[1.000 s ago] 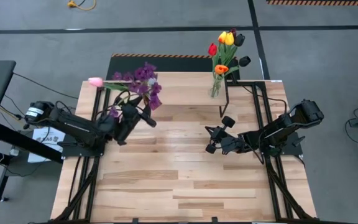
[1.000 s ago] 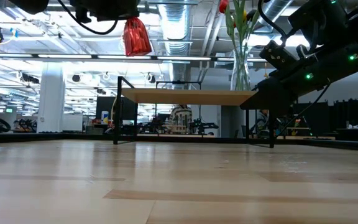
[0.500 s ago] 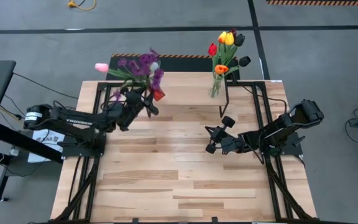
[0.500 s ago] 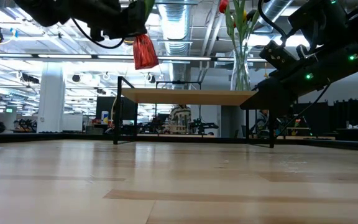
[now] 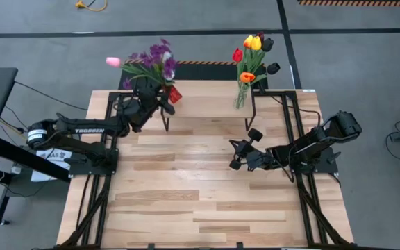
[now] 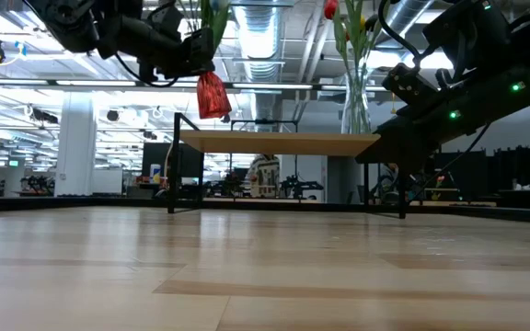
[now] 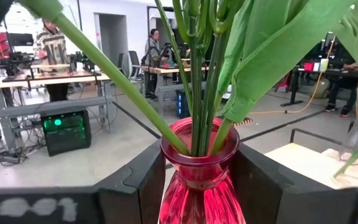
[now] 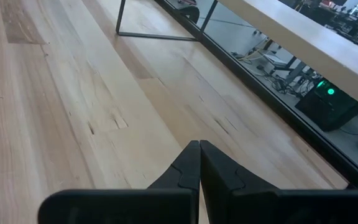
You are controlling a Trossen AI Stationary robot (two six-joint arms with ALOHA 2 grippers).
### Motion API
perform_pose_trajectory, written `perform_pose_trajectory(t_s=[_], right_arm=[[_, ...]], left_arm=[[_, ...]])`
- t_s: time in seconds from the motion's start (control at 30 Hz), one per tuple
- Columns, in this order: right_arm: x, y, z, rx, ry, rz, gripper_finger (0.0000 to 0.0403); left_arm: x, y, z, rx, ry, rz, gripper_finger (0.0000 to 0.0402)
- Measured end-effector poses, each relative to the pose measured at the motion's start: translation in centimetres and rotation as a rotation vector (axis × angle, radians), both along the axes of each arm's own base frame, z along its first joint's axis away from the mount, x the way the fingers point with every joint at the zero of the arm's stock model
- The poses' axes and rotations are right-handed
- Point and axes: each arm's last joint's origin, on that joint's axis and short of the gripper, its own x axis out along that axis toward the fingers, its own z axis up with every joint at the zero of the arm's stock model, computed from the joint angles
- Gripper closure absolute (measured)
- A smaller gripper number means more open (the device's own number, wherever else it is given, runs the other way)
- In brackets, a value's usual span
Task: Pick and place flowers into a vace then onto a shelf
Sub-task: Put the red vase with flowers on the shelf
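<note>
Open desk point(image 5: 200, 201) across the whole near half. Clear vase of flowers point(image 5: 242, 95) occupying the shelf's point(image 5: 210, 88) right end, left claw point(image 5: 160, 104) with red vase point(image 6: 213, 95) over its left end. Right claw point(image 5: 236, 157) low over mid-desk.

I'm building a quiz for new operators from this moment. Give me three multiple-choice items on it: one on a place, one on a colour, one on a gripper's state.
1. Where is the clear vase of tulips?
A. on the shelf
B. on the floor
C. in the right gripper

2. What colour is the vase in the left gripper?
A. blue
B. red
C. white

3. How is the right gripper?
A. shut on a flower
B. wide open
C. shut, holding nothing

Answers: 1 A, the low view shows it standing on the shelf top. 2 B, the left wrist view shows red glass between the fingers. 3 C, the right wrist view shows its fingers touching, over bare table.
</note>
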Motion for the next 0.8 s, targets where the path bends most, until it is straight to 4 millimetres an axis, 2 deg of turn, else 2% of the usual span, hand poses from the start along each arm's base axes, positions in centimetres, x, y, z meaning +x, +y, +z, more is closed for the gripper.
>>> perform_pose_trajectory(t_s=[0.27, 0.6, 0.8], right_arm=[[0.0, 0.0, 0.0, 0.0, 0.0, 0.0, 0.0403], [0.0, 0.0, 0.0, 0.001, 0.0, 0.001, 0.0403], [0.0, 0.1, 0.0, 0.012, 0.003, 0.019, 0.0403]], left_arm=[[-0.3, 1.5, -0.1, -0.057, 0.011, -0.03, 0.0251], [0.8, 2.1, 2.3, -0.081, 0.065, -0.044, 0.0251], [1.9, 3.0, 0.8, -0.122, 0.12, -0.037, 0.0251]])
